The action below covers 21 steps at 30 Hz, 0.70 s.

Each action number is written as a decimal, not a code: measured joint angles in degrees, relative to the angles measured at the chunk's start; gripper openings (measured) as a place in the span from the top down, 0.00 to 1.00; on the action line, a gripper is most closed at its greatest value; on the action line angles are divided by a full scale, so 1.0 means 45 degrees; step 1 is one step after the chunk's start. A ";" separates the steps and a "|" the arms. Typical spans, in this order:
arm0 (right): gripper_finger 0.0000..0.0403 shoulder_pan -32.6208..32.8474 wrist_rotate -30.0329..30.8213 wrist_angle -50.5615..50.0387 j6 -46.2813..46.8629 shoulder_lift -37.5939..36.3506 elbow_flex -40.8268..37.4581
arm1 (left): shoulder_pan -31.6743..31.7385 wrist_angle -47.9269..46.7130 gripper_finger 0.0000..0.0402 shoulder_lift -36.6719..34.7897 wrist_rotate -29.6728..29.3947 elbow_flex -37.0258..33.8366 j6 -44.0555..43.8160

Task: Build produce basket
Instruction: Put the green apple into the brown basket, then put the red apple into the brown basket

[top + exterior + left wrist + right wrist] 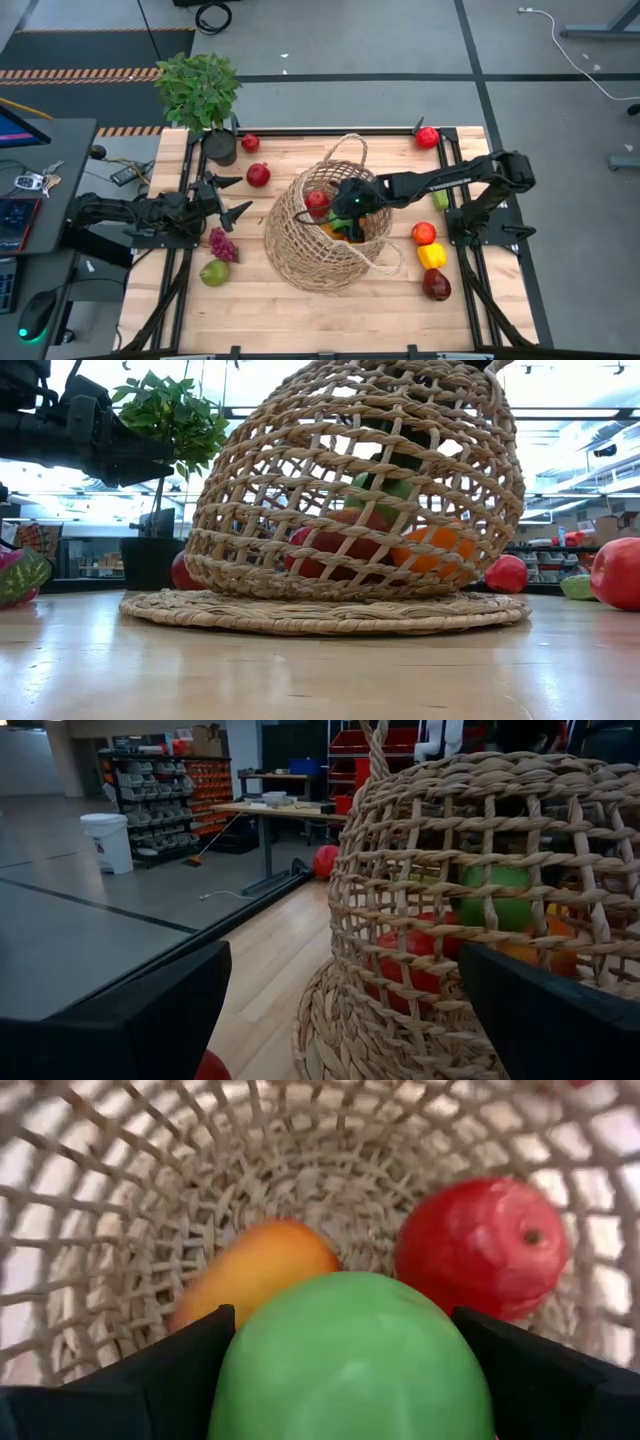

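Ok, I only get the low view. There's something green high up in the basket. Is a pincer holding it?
Observer: Yes. The right wrist view shows the right pincer inside the basket, closed on the green fruit.
Operator: Where's the other pincer?
Observer: In the high view the left pincer waits left of the basket, open and empty.
Operator: Is there any fruit outside that I can't see?
Observer: Yes. A yellow fruit lies right of the basket, between two red ones.
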 joint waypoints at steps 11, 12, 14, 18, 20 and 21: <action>0.02 -0.0276 -0.1256 -0.0180 0.0456 0.0175 0.0443 | 0.0000 0.0000 0.01 0.0000 0.0000 -0.0005 0.0002; 0.02 -0.0287 -0.1256 -0.0385 0.0458 0.0124 0.0622 | -0.0001 0.0000 0.01 0.0000 0.0000 -0.0005 0.0002; 0.02 -0.0291 -0.1147 -0.0571 0.0464 0.0011 0.1069 | -0.0002 0.0000 0.01 0.0000 0.0007 -0.0005 0.0002; 0.02 -0.0287 -0.0925 -0.2189 0.0628 -0.0365 0.2257 | -0.0003 0.0013 0.01 0.0000 0.0003 -0.0008 -0.0001; 0.03 -0.0289 -0.0921 -0.3626 0.1077 -0.0644 0.2989 | -0.0005 -0.0016 0.01 -0.0004 0.0006 -0.0010 0.0002; 0.03 -0.0291 -0.0919 -0.4363 0.1352 -0.0780 0.3375 | -0.0005 0.0001 0.01 -0.0001 0.0018 -0.0010 -0.0001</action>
